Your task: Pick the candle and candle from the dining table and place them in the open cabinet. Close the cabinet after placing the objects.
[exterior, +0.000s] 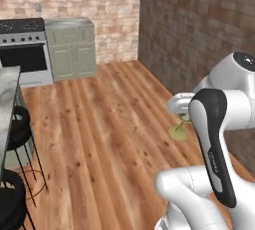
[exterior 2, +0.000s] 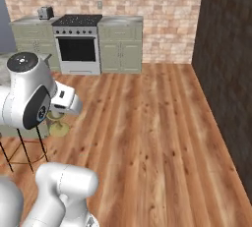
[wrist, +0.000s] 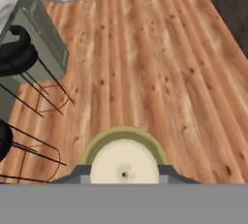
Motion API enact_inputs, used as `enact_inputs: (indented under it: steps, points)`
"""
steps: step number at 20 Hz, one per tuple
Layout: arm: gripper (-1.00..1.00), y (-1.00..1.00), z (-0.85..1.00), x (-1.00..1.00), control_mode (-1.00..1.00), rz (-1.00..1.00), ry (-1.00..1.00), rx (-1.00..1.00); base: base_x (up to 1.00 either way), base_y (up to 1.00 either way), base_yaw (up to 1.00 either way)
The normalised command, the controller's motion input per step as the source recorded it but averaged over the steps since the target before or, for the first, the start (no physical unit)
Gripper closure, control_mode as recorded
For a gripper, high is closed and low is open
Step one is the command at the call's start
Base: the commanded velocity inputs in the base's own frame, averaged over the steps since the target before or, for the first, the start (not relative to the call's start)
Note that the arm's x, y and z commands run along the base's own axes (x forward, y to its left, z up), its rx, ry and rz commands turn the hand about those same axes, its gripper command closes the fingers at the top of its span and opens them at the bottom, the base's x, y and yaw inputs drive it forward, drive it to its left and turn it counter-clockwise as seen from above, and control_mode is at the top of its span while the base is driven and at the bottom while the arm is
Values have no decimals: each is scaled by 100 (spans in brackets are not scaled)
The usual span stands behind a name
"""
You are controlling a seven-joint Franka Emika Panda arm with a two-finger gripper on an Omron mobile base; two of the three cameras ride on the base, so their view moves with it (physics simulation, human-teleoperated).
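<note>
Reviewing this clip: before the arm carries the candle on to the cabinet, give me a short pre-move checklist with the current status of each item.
1. Candle sits between the gripper fingers: ok, cream top centred between them in the hand view.
2. Gold holder foot hangs clear of the wooden floor: ok.
3. Firm finger contact on the stem: cannot tell, the contact is hidden.
4. Arm clear of the bar stools and dining table: ok.
5. Open cabinet located: cannot tell.
6. Second candle located: cannot tell.
</note>
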Motion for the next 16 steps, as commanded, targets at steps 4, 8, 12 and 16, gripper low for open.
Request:
enact_inputs:
  steps: [4, 8, 12, 16]
  points:
    - [100, 0, 0, 0, 100, 0, 0, 0, -100, 21, 22]
    - [100, 0, 0, 0, 100, 0, 0, 0, -100, 24, 20]
    - [100, 0, 0, 0, 100, 0, 0, 0, -100, 16, 22]
    - [100, 0, 0, 0, 100, 0, 0, 0, -100, 13, 23]
